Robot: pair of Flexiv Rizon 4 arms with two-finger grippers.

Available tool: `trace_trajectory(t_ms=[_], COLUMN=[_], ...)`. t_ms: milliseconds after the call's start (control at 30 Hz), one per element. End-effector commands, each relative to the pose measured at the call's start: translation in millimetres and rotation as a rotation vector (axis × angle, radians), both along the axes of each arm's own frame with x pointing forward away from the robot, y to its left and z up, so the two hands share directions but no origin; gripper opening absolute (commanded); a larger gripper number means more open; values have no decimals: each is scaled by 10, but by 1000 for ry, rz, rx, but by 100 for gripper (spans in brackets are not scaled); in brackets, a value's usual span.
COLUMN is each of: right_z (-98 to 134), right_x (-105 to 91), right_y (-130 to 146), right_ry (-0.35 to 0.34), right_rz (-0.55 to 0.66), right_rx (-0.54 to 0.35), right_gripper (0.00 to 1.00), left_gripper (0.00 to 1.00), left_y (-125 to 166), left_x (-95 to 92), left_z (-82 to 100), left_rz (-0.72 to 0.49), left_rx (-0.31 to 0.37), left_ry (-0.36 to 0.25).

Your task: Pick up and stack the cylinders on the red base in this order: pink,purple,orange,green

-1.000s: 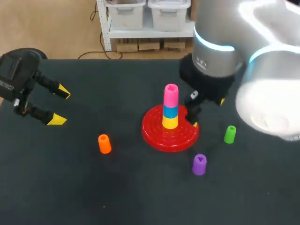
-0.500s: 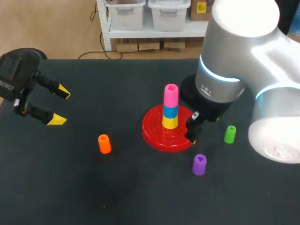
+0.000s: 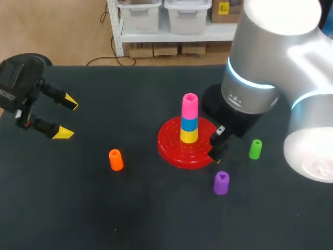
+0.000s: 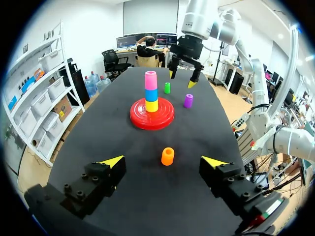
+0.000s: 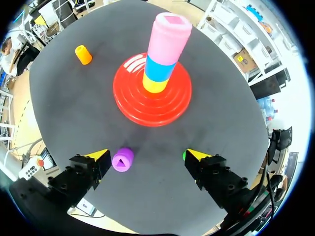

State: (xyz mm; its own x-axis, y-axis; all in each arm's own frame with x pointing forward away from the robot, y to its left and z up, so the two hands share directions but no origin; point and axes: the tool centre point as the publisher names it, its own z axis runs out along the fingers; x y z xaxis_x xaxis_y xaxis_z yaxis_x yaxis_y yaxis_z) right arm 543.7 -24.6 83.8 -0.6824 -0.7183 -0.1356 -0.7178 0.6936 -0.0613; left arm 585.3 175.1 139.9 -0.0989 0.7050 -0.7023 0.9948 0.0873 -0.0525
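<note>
The red base (image 3: 177, 151) holds a stack of yellow, blue and pink cylinders, with pink (image 3: 190, 105) on top. The purple cylinder (image 3: 221, 183) stands in front of the base to the right, the green one (image 3: 255, 149) to the right, and the orange one (image 3: 116, 159) to the left. My right gripper (image 5: 147, 156) hangs open above the table between base and purple cylinder (image 5: 122, 160), which sits just inside one fingertip. Green (image 5: 184, 156) peeks out by the other finger. At the far left, my left gripper (image 3: 66, 117) is open and empty, with the orange cylinder (image 4: 168, 156) ahead of it.
The black table top (image 3: 104, 208) has open room in front and at the left. In the head view my right arm's big grey body (image 3: 270, 62) hides the table's back right part.
My right arm has shifted forward and to the right, from beside the stack toward the purple cylinder. Its fingers stayed open. The left arm and the cylinders have not moved.
</note>
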Motion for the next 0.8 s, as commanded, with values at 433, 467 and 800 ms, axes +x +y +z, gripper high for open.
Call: trace_trajectory(t_ms=[433,467,800], right_z=[5,5,-71], right_x=[-31,-31,-256], right_y=[-29,-29,40], right_ry=[-6,-6,65], right_rz=[0,0,24], right_rx=[5,5,3], right_gripper=[100,100,100], left_gripper=[100,100,100], left_y=[8,8,8], left_x=[2,2,2], left_z=[-4,-4,-4], left_rz=[-2,-2,-2], left_rx=[-2,-2,-2], left_ry=[-1,-1,-1])
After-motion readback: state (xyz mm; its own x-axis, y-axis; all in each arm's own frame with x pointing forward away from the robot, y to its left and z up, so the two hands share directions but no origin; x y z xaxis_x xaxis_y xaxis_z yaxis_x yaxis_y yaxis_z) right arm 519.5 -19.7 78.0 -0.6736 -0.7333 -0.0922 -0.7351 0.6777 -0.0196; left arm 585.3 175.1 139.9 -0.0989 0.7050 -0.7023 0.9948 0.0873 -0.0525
